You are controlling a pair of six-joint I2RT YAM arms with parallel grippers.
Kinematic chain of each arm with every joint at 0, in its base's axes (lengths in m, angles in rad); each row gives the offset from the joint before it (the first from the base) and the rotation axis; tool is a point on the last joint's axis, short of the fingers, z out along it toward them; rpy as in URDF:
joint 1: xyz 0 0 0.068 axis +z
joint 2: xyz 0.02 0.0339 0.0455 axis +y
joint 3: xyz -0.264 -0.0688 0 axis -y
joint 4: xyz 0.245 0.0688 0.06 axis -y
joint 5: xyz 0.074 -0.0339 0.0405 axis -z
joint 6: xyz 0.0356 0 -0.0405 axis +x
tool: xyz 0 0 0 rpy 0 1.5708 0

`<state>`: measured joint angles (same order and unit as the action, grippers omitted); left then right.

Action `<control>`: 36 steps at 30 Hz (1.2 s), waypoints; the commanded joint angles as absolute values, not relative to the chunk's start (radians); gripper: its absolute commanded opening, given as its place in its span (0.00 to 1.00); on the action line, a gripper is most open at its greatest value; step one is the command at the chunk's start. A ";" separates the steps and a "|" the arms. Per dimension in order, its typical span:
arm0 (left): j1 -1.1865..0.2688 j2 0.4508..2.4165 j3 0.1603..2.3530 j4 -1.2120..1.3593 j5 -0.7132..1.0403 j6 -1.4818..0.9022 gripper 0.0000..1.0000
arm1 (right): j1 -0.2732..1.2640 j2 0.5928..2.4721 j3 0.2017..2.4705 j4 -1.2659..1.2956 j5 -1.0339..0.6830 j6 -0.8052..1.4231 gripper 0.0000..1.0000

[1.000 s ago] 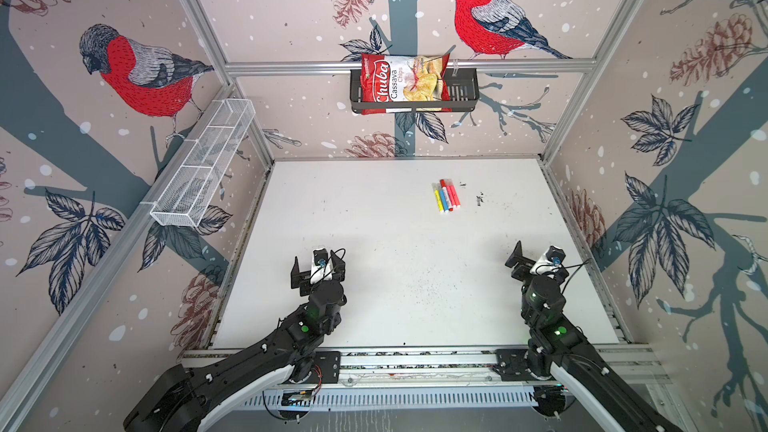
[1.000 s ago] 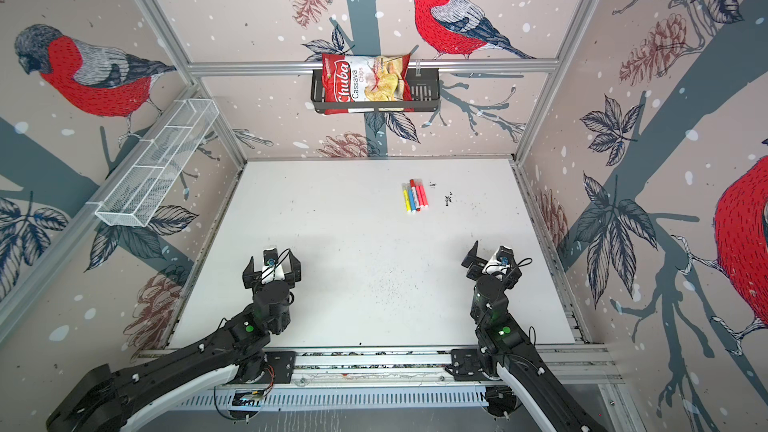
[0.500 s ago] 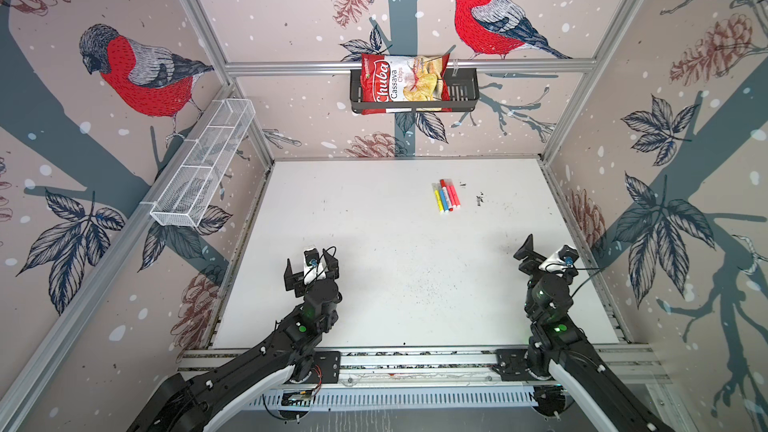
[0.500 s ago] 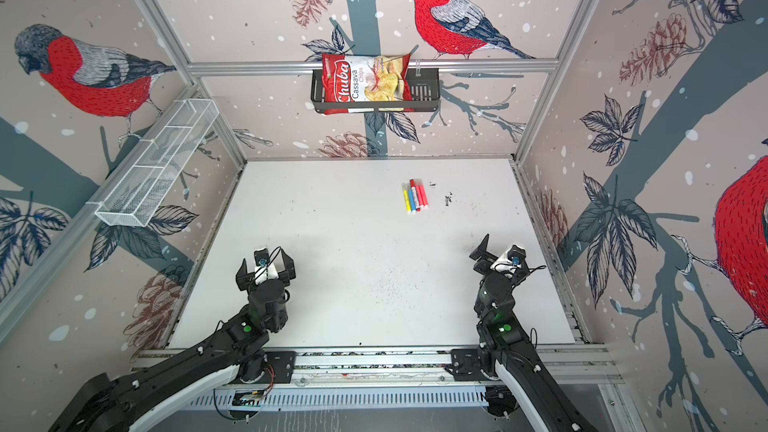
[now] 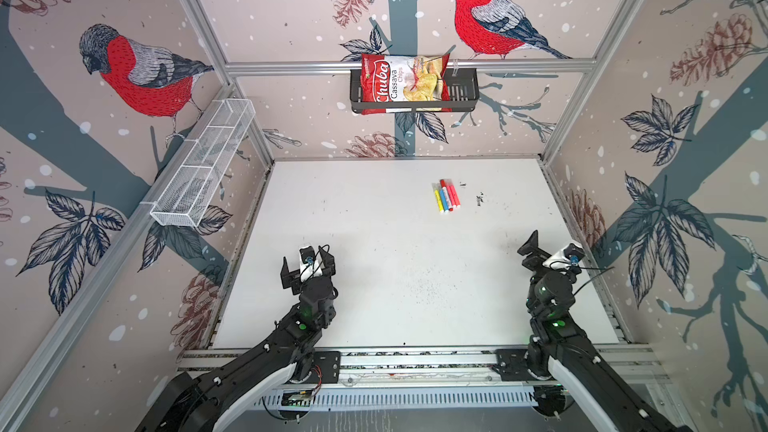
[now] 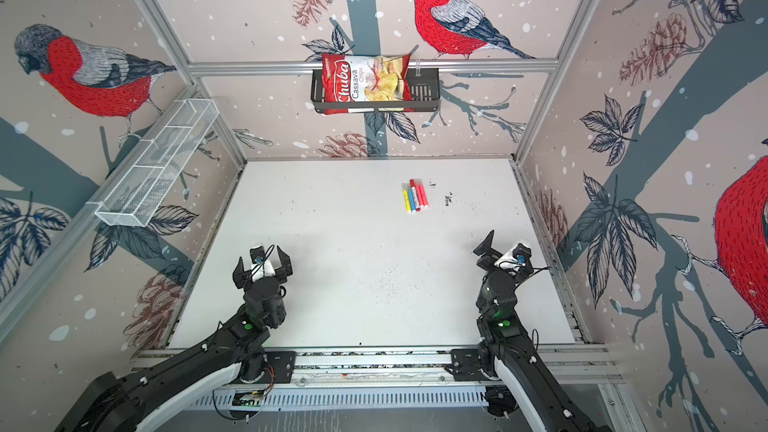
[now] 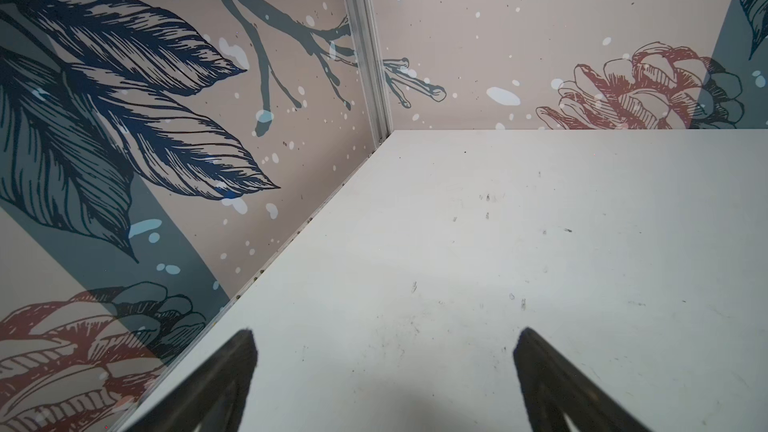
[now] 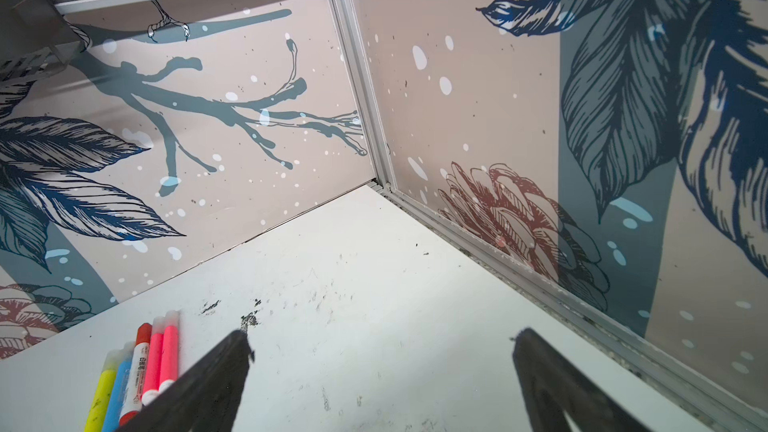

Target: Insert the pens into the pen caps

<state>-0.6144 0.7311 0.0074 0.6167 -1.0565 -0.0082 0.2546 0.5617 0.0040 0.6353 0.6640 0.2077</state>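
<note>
We count five capped pens [image 5: 446, 196] side by side, far side of the table [image 5: 374, 243], just right of centre, unmoved. Left fingers [image 7: 224, 380]: wide open, empty, shifted slightly left since before. Right fingers [image 8: 208, 384]: wide open, empty, now turned toward the right wall [image 5: 665, 209].

Matt scuffed white table [image 5: 374, 243], glossy plastic pens [image 5: 446, 197], wire-mesh basket [image 5: 199, 168]

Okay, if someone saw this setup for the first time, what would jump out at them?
The red-breasted birds printed on the walls, then the bright pens lying side by side on the white table, far side, right of centre. A chips bag sits in a black basket on the back wall.
</note>
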 commanded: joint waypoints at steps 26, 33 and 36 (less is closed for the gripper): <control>-0.461 0.920 0.015 0.919 -1.009 -0.009 0.96 | 0.198 0.963 0.041 0.920 0.657 0.166 1.00; -0.431 0.986 0.039 0.955 -0.989 -0.012 0.96 | 0.166 1.059 0.073 0.982 0.636 0.172 0.99; -0.421 1.016 0.052 0.962 -0.989 -0.014 0.96 | 0.157 1.093 0.096 0.972 0.628 0.175 0.99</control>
